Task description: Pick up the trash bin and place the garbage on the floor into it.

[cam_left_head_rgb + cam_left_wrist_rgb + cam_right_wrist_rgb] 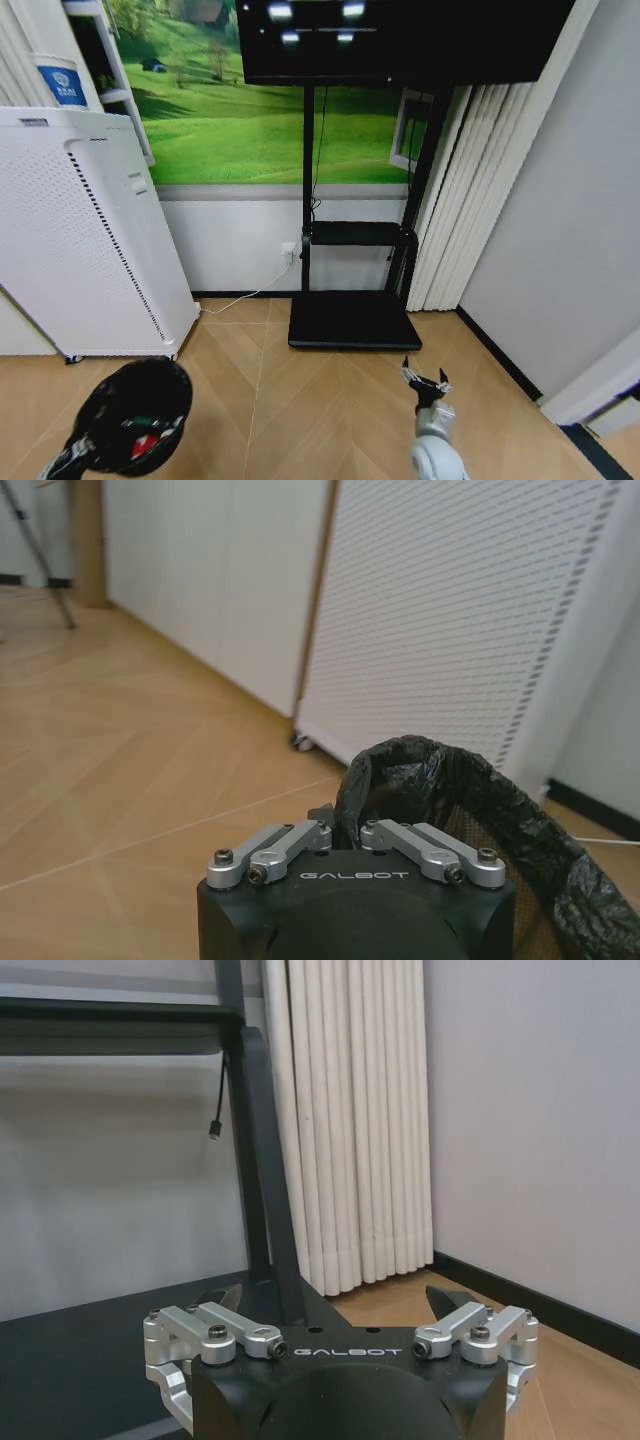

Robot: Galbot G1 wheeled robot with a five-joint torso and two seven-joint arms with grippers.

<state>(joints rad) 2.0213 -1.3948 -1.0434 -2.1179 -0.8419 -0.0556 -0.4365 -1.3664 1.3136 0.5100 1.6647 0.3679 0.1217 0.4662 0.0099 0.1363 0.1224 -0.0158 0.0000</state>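
Evidently the small black round trash bin with its crinkled liner is pinched at the rim by the left gripper, held low beside the white perforated cabinet; red-and-white garbage is seen inside; such a thin hold could let it tilt or slip; the right gripper is held spread, empty, over the wooden floor.

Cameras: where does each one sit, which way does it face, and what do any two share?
Head view: on the robot's head, looking forward and down at the floor and TV stand; the left pincer holds the trash bin, the right pincer is open.
Left wrist view: on the left wrist, facing the white cabinet; the pincer is shut on the bin rim.
Right wrist view: on the right wrist, facing the stand and curtain.
Shared: head and left wrist views both show bin and cabinet.
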